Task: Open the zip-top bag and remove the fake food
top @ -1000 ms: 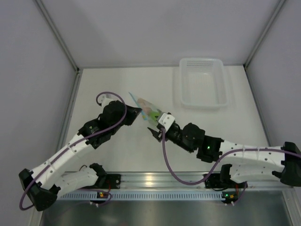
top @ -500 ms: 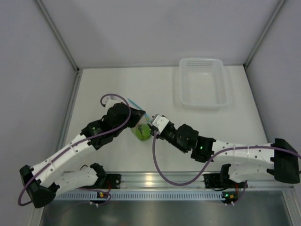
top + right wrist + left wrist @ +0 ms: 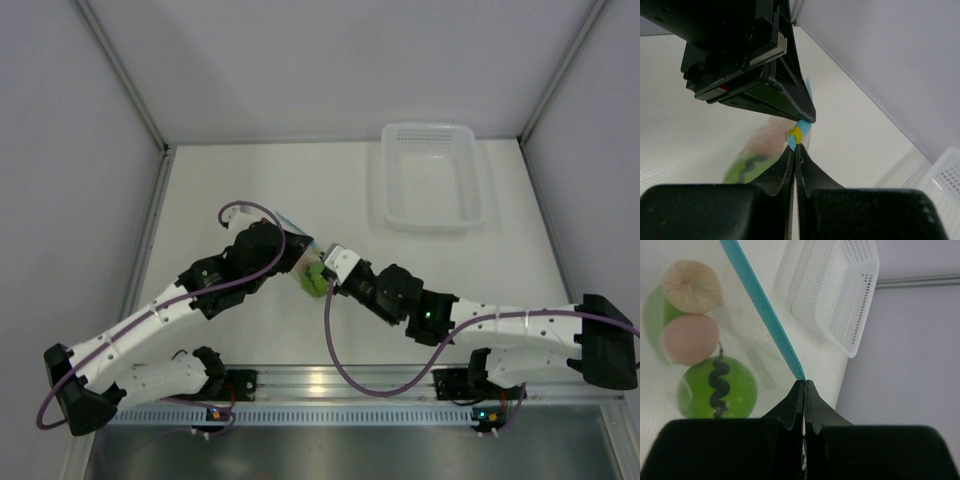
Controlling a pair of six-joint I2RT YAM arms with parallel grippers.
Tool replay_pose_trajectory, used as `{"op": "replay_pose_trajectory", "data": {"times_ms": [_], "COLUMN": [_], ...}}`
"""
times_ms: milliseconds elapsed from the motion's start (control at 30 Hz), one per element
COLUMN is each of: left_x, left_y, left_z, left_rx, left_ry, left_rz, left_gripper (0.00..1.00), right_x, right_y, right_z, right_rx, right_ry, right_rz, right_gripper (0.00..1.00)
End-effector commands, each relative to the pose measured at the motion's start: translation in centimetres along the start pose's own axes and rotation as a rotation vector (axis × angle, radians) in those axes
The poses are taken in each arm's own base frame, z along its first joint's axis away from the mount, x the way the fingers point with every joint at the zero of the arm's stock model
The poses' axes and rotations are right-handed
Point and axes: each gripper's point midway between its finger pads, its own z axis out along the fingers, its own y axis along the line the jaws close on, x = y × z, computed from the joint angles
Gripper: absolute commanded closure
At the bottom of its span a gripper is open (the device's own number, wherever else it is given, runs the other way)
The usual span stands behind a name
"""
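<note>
Zip-top bag point(image 3: 310, 275) held between 2 pairs of jaws that meet tip to tip near the middle of the desk point(image 3: 230, 190).

Left jaws: pressed together, pinching the end of the light blue zip strip point(image 3: 765, 315), which runs straight away from their tips.

Right jaws: pressed together just beside the left tips, gripping a blue edge of the bag that carries a small yellow mark point(image 3: 796, 134).

Fake food: all inside the clear film, on the near side of the left jaws. It comprises 1 green ball with a dark zigzag point(image 3: 717, 387) nearest the tips, 1 peach ball point(image 3: 690, 339) touching it, 1 tan piece point(image 3: 692, 286) beyond, and a second green piece point(image 3: 652, 310) partly hidden behind these.

White perforated basket point(image 3: 435, 175): well apart, beyond and to the right of both pairs of jaws.
</note>
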Motion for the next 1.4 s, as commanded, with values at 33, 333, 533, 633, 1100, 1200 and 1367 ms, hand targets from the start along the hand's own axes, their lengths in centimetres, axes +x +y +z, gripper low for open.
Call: {"op": "replay_pose_trajectory", "data": {"times_ms": [33, 333, 533, 633, 1100, 1200, 1367], "left_x": [-0.5, -1.5, -1.9, -1.9, 0.0, 2.0, 4.2], "left_y": [-2.2, -3.3, -4.4, -4.4, -9.9, -10.0, -10.4], "left_z": [-0.9, -2.3, -3.7, -4.1, -9.8, -12.4, -15.2], "left_rx": [0.051, 0.104, 0.16, 0.174, 0.745, 0.968, 1.234], "left_ry": [-0.013, -0.029, -0.018, -0.016, -0.017, 0.003, -0.015], "left_rz": [-0.025, 0.054, 0.122, 0.144, 0.633, 0.821, 1.011], "left_gripper": [1.0, 1.0, 0.8, 0.64, 0.13, 0.16, 0.15], "right_x": [-2.1, -3.4, -5.6, -6.0, -3.9, -3.7, -4.1], "right_y": [-0.1, -0.4, -1.2, -1.6, -1.8, -1.1, -1.4], "right_z": [-0.2, -0.9, -2.0, -2.5, -5.6, -6.9, -8.7], "right_rx": [0.008, 0.0, -0.018, -0.03, -0.181, -0.247, -0.274], "right_ry": [-0.073, -0.061, -0.058, -0.03, 0.231, 0.27, 0.275], "right_rz": [0.029, 0.149, 0.268, 0.294, 0.407, 0.395, 0.386], "right_gripper": [1.0, 1.0, 1.0, 1.0, 1.0, 1.0, 1.0]}}
